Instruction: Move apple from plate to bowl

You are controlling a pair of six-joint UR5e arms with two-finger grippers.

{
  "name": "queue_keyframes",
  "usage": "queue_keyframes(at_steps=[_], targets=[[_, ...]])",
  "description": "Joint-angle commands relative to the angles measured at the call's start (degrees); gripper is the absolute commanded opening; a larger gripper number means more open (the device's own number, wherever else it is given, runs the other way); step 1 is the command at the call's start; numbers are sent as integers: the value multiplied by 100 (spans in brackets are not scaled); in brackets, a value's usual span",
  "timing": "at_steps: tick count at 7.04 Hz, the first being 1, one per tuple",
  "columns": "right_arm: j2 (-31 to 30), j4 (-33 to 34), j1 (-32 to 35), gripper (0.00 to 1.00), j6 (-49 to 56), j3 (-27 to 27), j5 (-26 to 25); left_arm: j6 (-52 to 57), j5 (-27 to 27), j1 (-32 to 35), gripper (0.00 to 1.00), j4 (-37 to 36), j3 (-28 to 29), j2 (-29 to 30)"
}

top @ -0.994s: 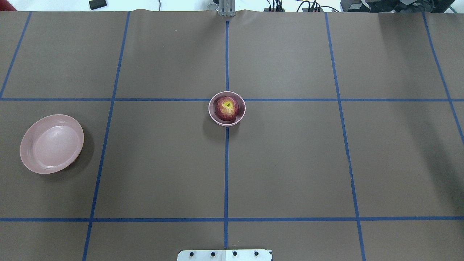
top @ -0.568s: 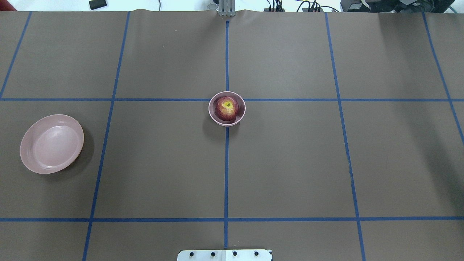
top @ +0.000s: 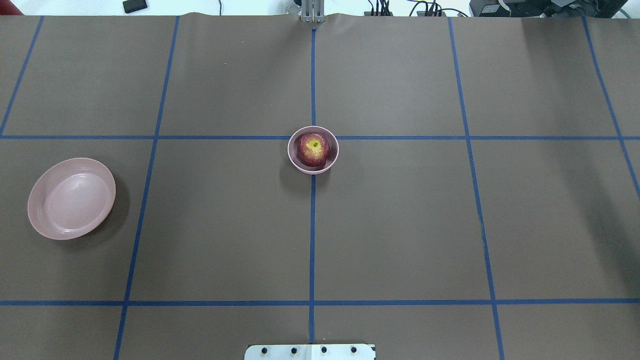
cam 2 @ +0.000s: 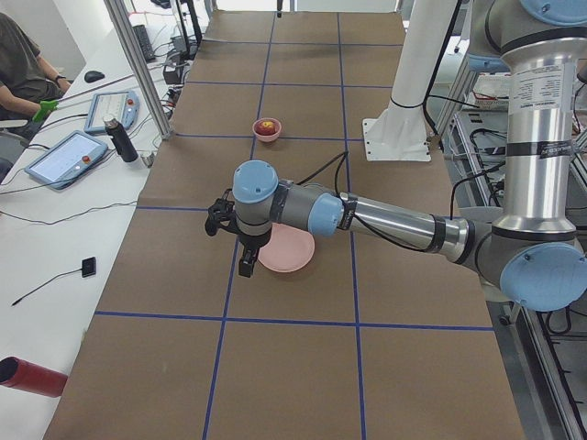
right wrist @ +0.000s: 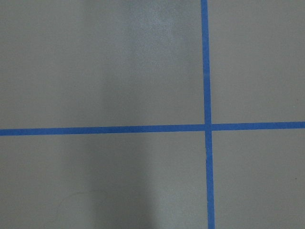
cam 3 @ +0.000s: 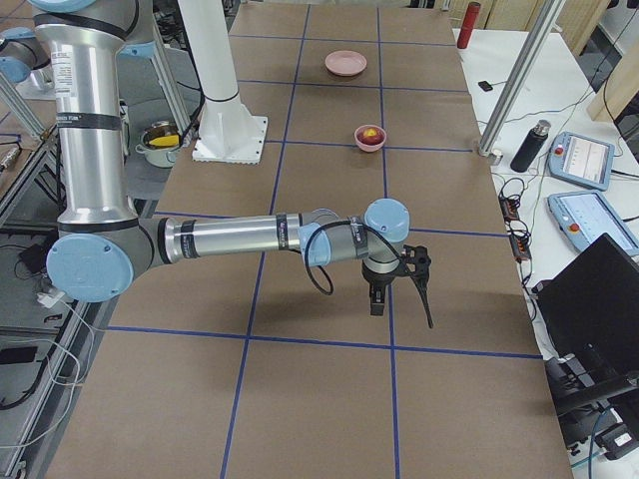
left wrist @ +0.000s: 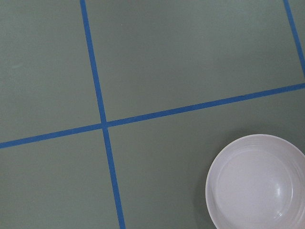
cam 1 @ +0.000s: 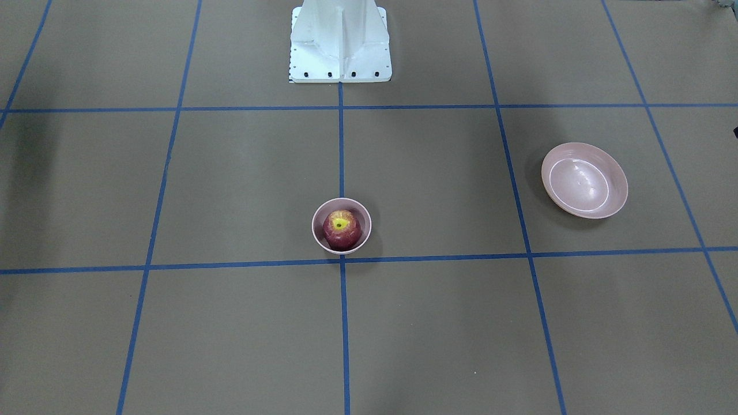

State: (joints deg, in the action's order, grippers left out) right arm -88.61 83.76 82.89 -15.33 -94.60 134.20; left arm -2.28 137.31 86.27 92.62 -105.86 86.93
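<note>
1. The apple (top: pixel 313 148) sits inside the small pink bowl (top: pixel 313 171) in the middle of the table. Its yellow stem dip points straight up.
2. The wide pink plate (top: pixel 72 200) has nothing on it. It lies far off to the robot's left, well apart from the bowl.
3. The left gripper (cam 2: pixel 231 246) hangs up in the air by the plate's edge. From there the apple is far away, toward the table's middle.
4. The right gripper (cam 3: pixel 401 299) hangs over bare table on the other side, also well apart from the bowl.
5. Both grippers show only from the side, so I cannot tell if their fingers are wide or closed. Neither one holds anything that I can see.
6. I think the job is done, and no arm needs to reach for the apple.
</note>
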Motion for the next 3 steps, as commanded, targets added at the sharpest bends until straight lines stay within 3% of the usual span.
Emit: queue_keyframes(at_steps=[1, 3], targets=[[2, -9, -9, 100, -14, -6, 1, -1, -2, 4, 98, 2, 4, -1], [2, 0, -9, 100, -22, 3, 1, 8, -2, -5, 98, 2, 21, -1]])
